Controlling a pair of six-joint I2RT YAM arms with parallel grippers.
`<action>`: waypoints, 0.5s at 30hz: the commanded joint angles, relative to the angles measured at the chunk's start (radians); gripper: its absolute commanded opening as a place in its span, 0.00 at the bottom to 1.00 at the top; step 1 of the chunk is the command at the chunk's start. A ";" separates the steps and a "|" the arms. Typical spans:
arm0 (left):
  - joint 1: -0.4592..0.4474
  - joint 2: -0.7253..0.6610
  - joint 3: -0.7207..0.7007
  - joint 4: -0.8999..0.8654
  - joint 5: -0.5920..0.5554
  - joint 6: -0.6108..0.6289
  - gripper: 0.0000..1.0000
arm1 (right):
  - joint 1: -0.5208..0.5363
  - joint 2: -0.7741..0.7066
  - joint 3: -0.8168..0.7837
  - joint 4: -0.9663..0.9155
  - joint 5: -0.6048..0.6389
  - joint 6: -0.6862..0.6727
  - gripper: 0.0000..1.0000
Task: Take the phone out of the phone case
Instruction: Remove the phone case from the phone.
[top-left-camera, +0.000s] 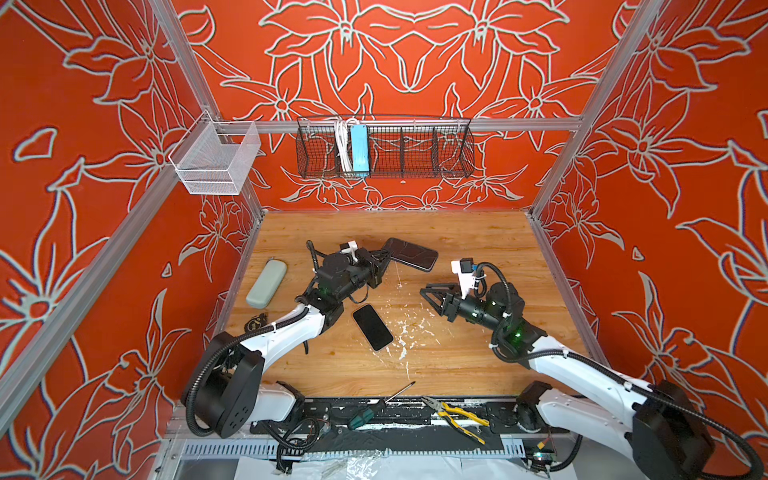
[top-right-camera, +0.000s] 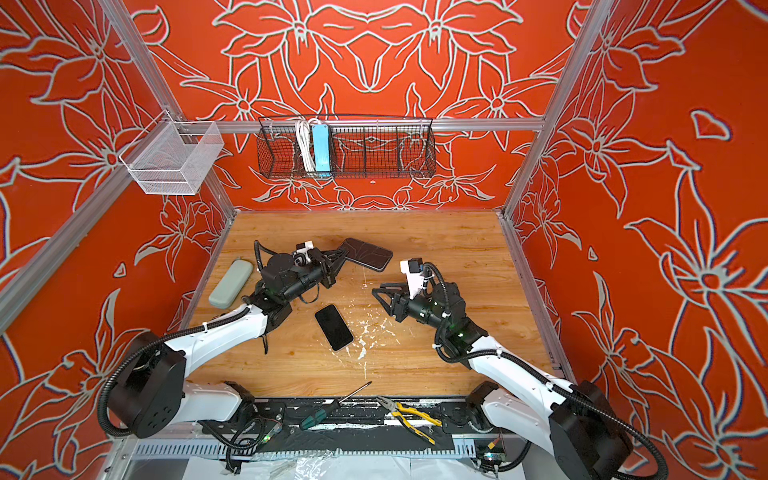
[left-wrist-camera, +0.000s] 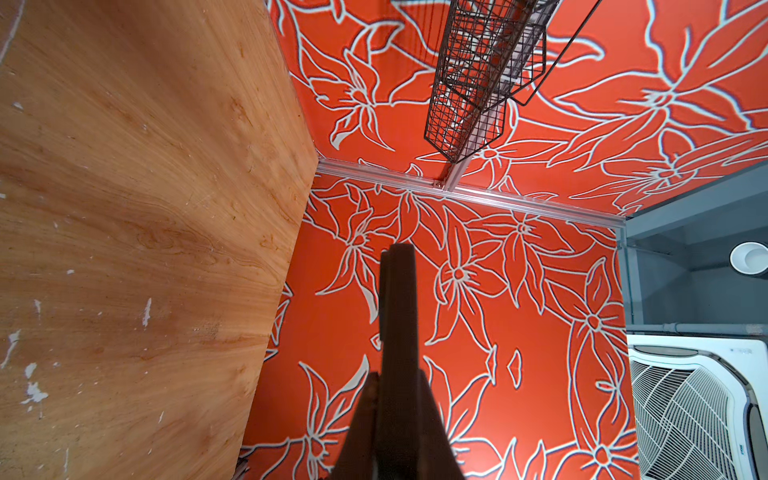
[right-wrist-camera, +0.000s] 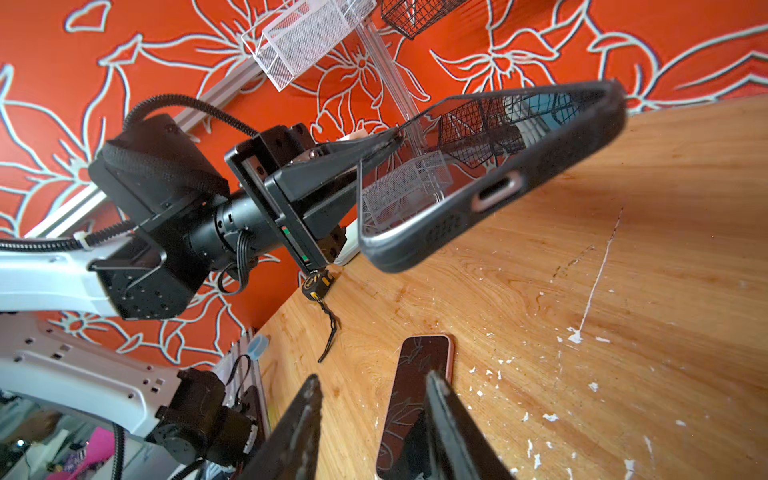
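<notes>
— While your left tool (top-left-camera: 384, 254) pinches the phone case (top-left-camera: 412, 253) by one edge, where do you reckon the task stands?

— Not near its end yet, I'd say. Another phone (top-left-camera: 372, 327) lies flat on the tabletop (top-left-camera: 478, 365), dark face up, a little toward 7 o'clock from the middle, with nothing wrapped round it. The case, its phone still inside, hangs clear of the tabletop at about 1 o'clock from that loose phone, well apart.

— And your right tool (right-wrist-camera: 374, 378)?

— Its jaws stand partly apart and grip nothing. It hovers at 2 o'clock from the loose phone, near but not touching in both top views. From the right wrist view you see the loose phone's end just past the fingertips (right-wrist-camera: 311, 390).

— Is the case truly empty?

— No, a phone still sits in it. Its glossy face mirrors the wire basket (top-left-camera: 415, 158), but it is that phone's screen; the bare phone below is another.

— What does the next move call for?

— Bring the right tool to the held case and work the phone out of it. Meanwhile, let the left jaws keep hold of the case. They are closed tight on it, so it would likely drop if you opened them high.
</notes>
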 joint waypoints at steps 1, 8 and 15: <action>0.000 -0.001 0.026 0.101 0.010 0.015 0.00 | -0.016 -0.007 -0.014 0.078 -0.052 0.108 0.47; 0.000 0.016 0.034 0.129 0.028 0.026 0.00 | -0.029 0.005 -0.003 0.159 -0.019 0.273 0.47; 0.000 0.027 0.034 0.148 0.038 0.018 0.00 | -0.030 0.082 0.023 0.276 0.008 0.376 0.45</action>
